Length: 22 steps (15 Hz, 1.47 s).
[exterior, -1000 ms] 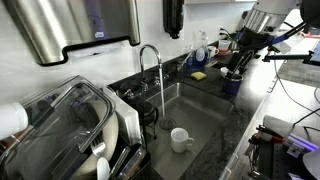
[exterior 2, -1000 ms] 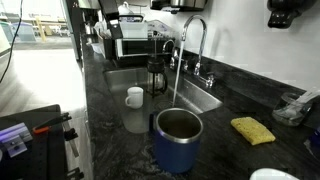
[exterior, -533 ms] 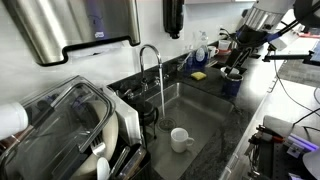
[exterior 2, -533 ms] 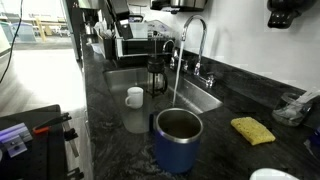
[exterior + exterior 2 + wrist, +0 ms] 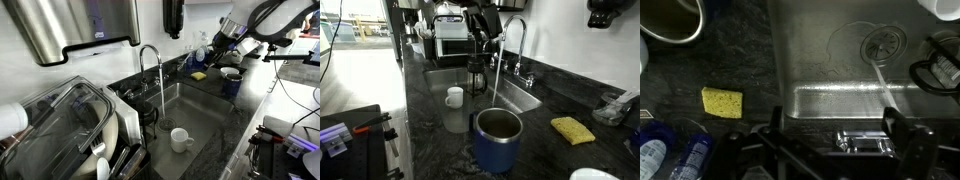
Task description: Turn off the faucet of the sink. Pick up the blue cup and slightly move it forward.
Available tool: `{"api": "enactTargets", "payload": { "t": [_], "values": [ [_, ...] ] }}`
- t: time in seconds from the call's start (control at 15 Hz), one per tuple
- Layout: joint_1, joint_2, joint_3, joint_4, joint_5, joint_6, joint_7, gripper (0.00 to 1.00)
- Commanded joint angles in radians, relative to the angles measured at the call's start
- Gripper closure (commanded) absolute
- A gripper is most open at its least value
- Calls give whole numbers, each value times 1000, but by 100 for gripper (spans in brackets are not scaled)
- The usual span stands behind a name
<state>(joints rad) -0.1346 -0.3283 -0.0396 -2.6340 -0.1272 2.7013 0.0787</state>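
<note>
The faucet [image 5: 150,62] arches over the sink, and a stream of water runs from its spout in both exterior views [image 5: 516,40]. Its base and handle [image 5: 866,142] lie between my fingers in the wrist view. The blue cup [image 5: 497,140] stands empty on the dark counter beside the sink; it also shows in an exterior view [image 5: 231,82] and at the top left of the wrist view [image 5: 670,20]. My gripper [image 5: 222,40] is open and empty, hovering above the counter behind the sink and right at the faucet; it also shows in the wrist view [image 5: 832,135].
A white mug [image 5: 180,138] and a French press [image 5: 477,72] stand in the sink [image 5: 830,60]. A yellow sponge [image 5: 721,101] and bottles [image 5: 665,155] lie on the counter. A dish rack [image 5: 70,120] stands beside the sink. A paper towel dispenser [image 5: 75,30] hangs on the wall.
My gripper has moved away from above the blue cup toward the faucet, now in view over the sink. The water keeps running and the cup has not moved.
</note>
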Motion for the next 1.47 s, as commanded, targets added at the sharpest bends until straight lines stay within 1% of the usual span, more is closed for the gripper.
{"api": "enactTargets", "payload": {
  "t": [0.0,0.07,0.13,0.27,0.47,0.6,0.87,0.93,1.13,1.4],
  "values": [
    [40,214,-48,166,43,46,-146,0],
    [44,243,-50,203,59,30,-165,0],
    [24,154,-32,115,26,33,-100,0],
    [33,219,-41,174,39,33,-130,0],
    [36,238,-41,194,39,33,-132,0],
    [46,279,-47,232,87,29,-169,0],
    [67,308,-48,265,261,20,-256,0],
    [67,314,-46,272,285,18,-266,0],
    [65,331,-44,289,317,24,-307,0],
    [57,345,-42,305,298,30,-301,0]
  ]
}}
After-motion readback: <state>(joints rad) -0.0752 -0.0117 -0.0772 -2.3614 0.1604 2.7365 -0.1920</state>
